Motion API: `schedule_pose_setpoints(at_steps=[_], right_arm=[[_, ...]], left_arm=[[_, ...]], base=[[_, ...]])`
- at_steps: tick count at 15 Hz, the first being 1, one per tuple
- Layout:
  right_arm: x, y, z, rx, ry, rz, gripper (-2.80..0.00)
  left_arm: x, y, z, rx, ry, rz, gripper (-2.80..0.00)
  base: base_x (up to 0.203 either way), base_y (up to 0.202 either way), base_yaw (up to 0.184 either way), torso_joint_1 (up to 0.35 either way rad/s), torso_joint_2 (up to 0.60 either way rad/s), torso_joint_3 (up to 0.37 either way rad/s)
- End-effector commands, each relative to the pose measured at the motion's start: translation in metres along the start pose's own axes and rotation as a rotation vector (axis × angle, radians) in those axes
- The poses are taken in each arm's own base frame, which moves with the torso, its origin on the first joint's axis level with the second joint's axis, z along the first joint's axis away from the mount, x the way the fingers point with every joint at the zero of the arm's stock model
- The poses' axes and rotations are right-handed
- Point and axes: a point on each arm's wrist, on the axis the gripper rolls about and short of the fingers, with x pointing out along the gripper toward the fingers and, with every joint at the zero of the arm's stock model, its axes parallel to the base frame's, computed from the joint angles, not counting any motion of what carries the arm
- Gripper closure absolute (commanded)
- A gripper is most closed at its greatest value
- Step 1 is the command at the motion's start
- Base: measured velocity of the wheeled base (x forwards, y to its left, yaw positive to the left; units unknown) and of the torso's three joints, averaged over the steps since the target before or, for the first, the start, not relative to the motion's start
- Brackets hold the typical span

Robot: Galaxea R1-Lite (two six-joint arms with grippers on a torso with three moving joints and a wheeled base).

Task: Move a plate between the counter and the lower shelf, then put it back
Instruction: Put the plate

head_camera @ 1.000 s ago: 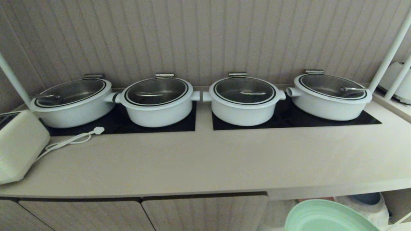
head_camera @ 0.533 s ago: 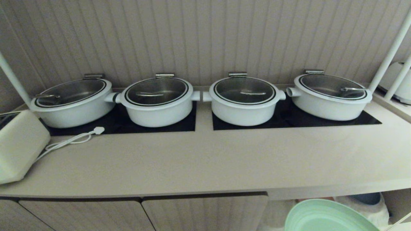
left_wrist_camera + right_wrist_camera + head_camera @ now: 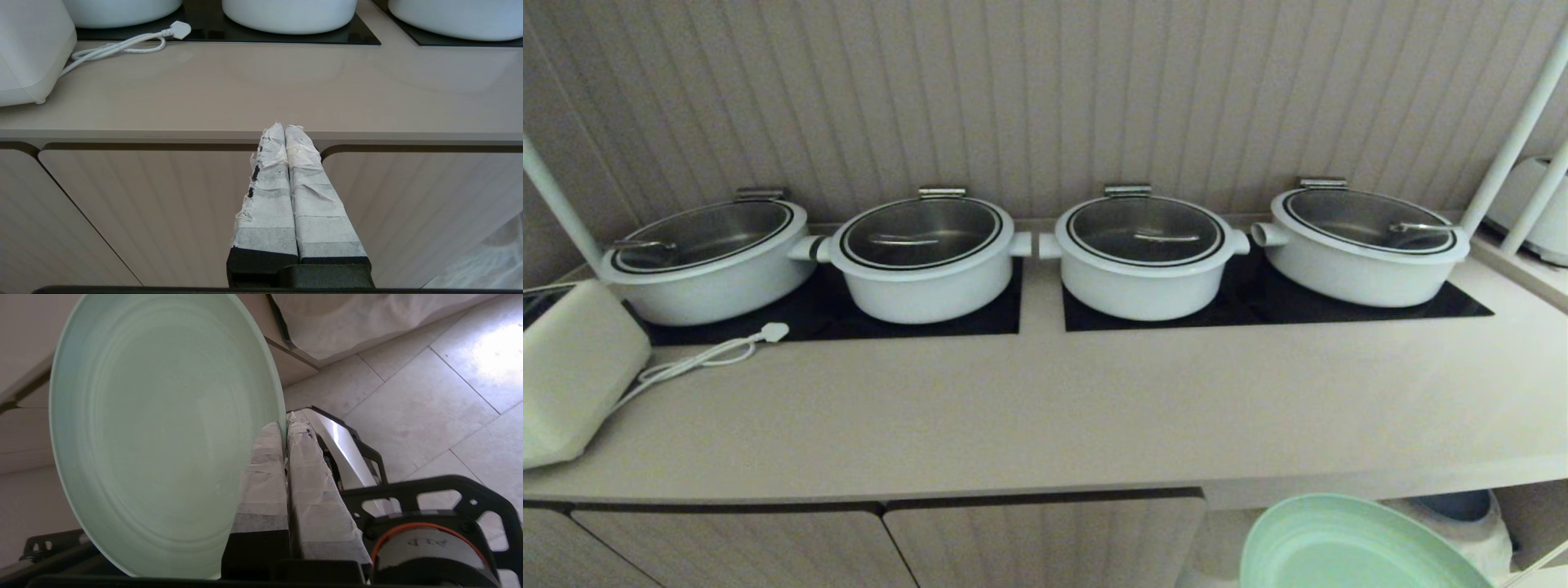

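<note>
A ribbed beige wall backs the counter (image 3: 1045,408), where four lidded white pots (image 3: 923,257) sit on black hob panels, leaving the front strip bare for a landing. The left gripper (image 3: 285,130) idles before the cupboard doors, fingers pressed together. Lower right, the right gripper (image 3: 285,426) pinches the plate (image 3: 1347,547) by its rim — edge-held, below counter level, beside the lower shelf (image 3: 1527,523).

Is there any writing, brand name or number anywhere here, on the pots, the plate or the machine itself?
Only one short piece of text can be seen in these views.
The right gripper, shut on the plate, has a round grey part behind it bearing faint upside-down letters that look like 'ALP'.
The pots, counter and white appliance show no labels.
</note>
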Motion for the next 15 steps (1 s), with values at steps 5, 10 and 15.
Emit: schedule_pose_setpoints(at_steps=[5,10,15], right_arm=[[0.01,0.017,0.01,0.001,0.015,-0.02,0.0],[0.023,0.033,0.019,-0.001,0.023,-0.028,0.0],[0.048,0.059,0.033,-0.002,0.029,-0.045,0.0]], left_arm=[[0.0,0.0,0.0,-0.001,-0.001,0.0,0.0],[0.0,0.0,0.0,-0.001,-0.001,0.0,0.0],[0.0,0.0,0.0,-0.001,-0.001,0.0,0.0]], base=[[0.0,0.0,0.0,0.0,0.0,0.0],[0.0,0.0,0.0,0.0,0.0,0.0],[0.0,0.0,0.0,0.0,0.0,0.0]])
